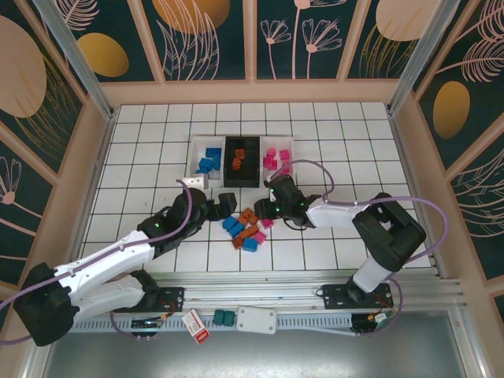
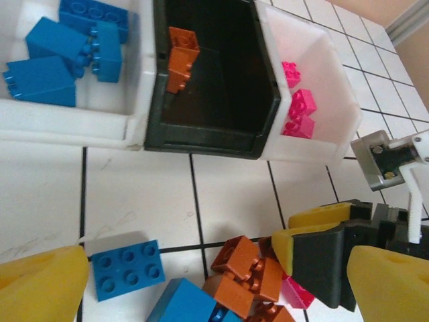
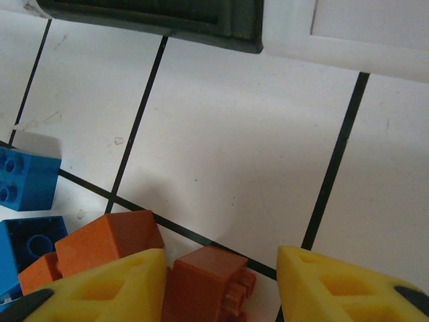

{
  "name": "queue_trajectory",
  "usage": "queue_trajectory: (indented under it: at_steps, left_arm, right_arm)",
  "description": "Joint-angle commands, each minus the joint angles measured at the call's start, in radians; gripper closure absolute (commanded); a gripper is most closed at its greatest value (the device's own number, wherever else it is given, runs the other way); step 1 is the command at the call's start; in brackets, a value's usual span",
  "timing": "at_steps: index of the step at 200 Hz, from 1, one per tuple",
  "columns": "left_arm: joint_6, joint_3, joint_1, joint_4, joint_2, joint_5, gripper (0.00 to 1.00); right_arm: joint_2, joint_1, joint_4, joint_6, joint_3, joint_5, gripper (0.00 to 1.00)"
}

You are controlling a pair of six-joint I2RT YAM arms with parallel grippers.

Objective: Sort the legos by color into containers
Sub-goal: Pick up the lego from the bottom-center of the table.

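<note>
Nearest you, in the right wrist view, the right gripper [image 3: 220, 268] has its yellow fingers [image 3: 100, 292] apart with a brown brick [image 3: 208, 282] between them. The left finger looks to be against the brick and a gap shows on the other side, so you have it straddled rather than clamped. That brick sits at the far right edge of the loose pile [image 1: 246, 228], which lies on the tiles just near of the three bins, between the two grippers. The left gripper [image 1: 220, 206] hangs at the pile's left side with its fingers spread wide and nothing in them. Judging by the bins, you are roughly halfway. The left white bin [image 2: 67, 124] holds several blue bricks [image 2: 47, 74], the black bin [image 2: 201, 141] in the middle holds a few orange-brown bricks [image 2: 181, 57], and the right white bin [image 2: 308, 153] holds a handful of pink bricks [image 2: 298, 111], with no colour misplaced that I can see. What is left is the pile: blue, orange-brown and a little pink, some lying on each other, so I cannot tell you the exact count. The brown brick belongs in the black bin, just beyond it.
</note>
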Motion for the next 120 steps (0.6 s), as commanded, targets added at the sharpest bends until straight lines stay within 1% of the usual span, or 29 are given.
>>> queue_trajectory:
  at_steps: [1, 24, 48, 72, 90, 107, 120]
  left_arm:
    - [-0.049, -0.040, -0.002, -0.038, -0.026, -0.035, 0.02]
    - [-0.057, -0.055, -0.002, -0.050, -0.033, -0.046, 0.01]
    - [-0.058, -0.059, -0.001, -0.057, -0.034, -0.054, 0.01]
    - [-0.058, -0.058, -0.002, -0.080, -0.042, -0.075, 0.01]
    - [-0.066, -0.069, -0.001, -0.100, -0.060, -0.095, 0.01]
    - [-0.078, -0.087, -0.002, -0.116, -0.078, -0.103, 0.01]
    - [-0.091, -0.099, -0.001, -0.125, -0.086, -0.102, 0.01]
  right_arm:
    - [0.022, 0.011, 0.018, 0.002, 0.015, -0.011, 0.57]
    - [0.020, 0.008, 0.013, 0.006, 0.005, 0.016, 0.68]
    - [-0.017, -0.005, 0.019, 0.004, -0.008, 0.024, 0.73]
    - [-0.084, -0.012, -0.010, -0.015, 0.012, 0.030, 0.75]
    - [-0.119, -0.013, -0.034, -0.040, 0.064, 0.024, 0.76]
    - [-0.103, -0.014, -0.045, -0.062, 0.143, 0.015, 0.76]
    - [-0.051, -0.019, -0.049, -0.075, 0.220, 0.012, 0.76]
